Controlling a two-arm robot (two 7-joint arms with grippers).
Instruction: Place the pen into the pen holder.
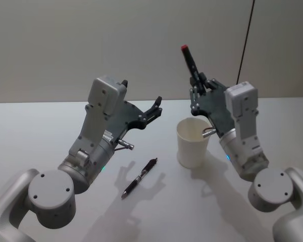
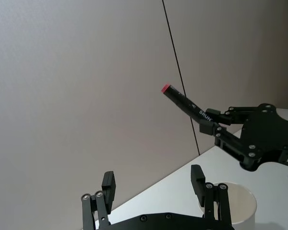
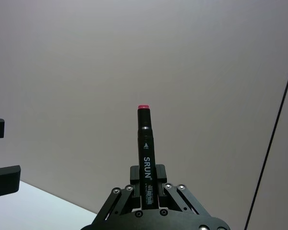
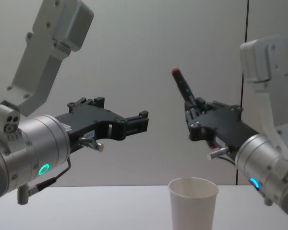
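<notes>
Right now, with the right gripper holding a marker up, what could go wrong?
The right gripper grips the marker near its lower end, most of it sticking up; it may swing or slip when turned downward.
The paper cup stands unheld, the open left gripper apart from it; a knock on its rim could tip it.
The pen lying near it may get left behind.

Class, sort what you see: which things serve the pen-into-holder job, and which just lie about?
In use: black red-capped marker, shut in right gripper; white paper cup.
Lying about: dark click pen on white table; open left gripper, idle.
</notes>
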